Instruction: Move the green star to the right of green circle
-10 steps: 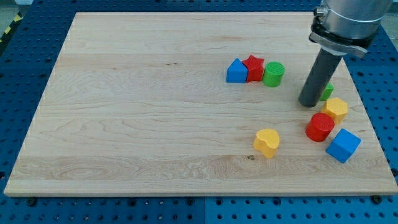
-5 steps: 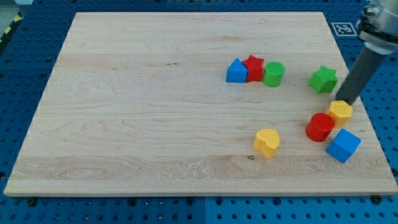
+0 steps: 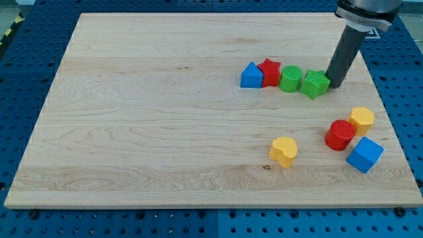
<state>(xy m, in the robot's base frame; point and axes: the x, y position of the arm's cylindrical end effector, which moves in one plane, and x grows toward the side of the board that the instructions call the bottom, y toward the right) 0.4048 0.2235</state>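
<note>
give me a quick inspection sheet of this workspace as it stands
surface: pale wooden board, flat.
job's things: green star sits right of the green circle, touching it or nearly so.
clutter: blue triangle and red star in the same row; yellow heart towards the view's bottom; red cylinder, yellow block and blue cube clustered bottom right.
tool: no gripper; my tip stands against the green star's right side.
cables: nothing seen.
surroundings: blue perforated table.
</note>
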